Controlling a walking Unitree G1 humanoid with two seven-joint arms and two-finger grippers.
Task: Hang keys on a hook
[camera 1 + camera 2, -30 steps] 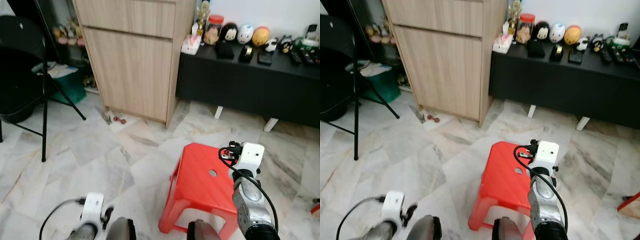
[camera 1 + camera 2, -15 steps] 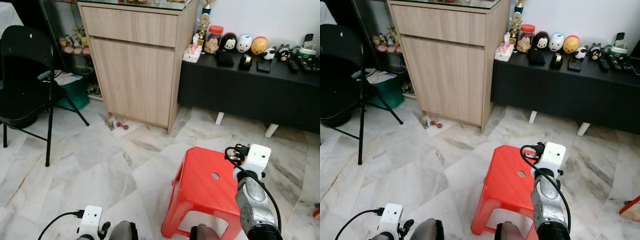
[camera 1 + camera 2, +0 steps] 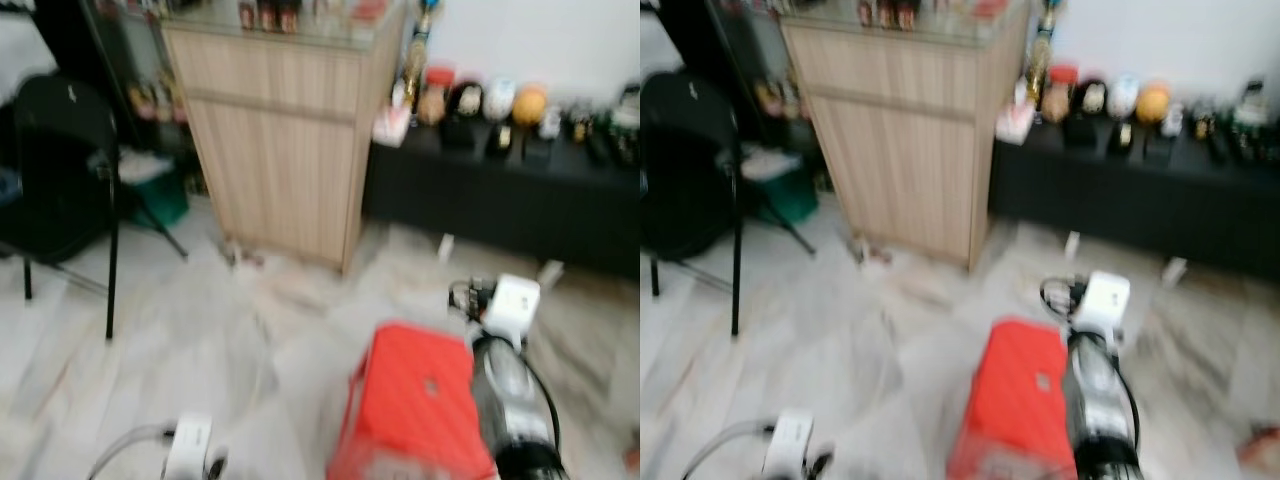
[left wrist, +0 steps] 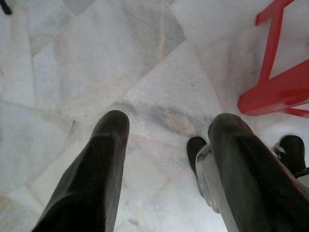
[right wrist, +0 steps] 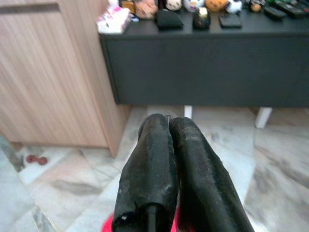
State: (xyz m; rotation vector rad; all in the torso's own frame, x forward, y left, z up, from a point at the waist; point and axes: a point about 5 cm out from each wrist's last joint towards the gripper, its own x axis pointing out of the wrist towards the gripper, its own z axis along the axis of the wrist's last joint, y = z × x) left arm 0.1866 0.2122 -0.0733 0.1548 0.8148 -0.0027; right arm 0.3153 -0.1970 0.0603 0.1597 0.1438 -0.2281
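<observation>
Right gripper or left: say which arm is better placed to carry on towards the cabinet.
Right, probably. The right gripper is raised, fingers pressed together, pointing at the black sideboard. The left gripper hangs open over the floor.

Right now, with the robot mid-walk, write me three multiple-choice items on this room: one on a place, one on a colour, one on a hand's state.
1. Where is the black folding chair?
A. left of the wooden cabinet
B. on the black sideboard
C. on the stool

2. What colour is the plastic stool?
A. blue
B. red
C. white

3. How do the right hand fingers stand?
A. spread wide
B. pressed together
C. around a cup

Answers:
1 A, the chair stands at the far left, the cabinet in the middle.
2 B, the stool is red in both eye views.
3 B, the right wrist view shows the two black fingers touching; the left hand is the one spread.
</observation>
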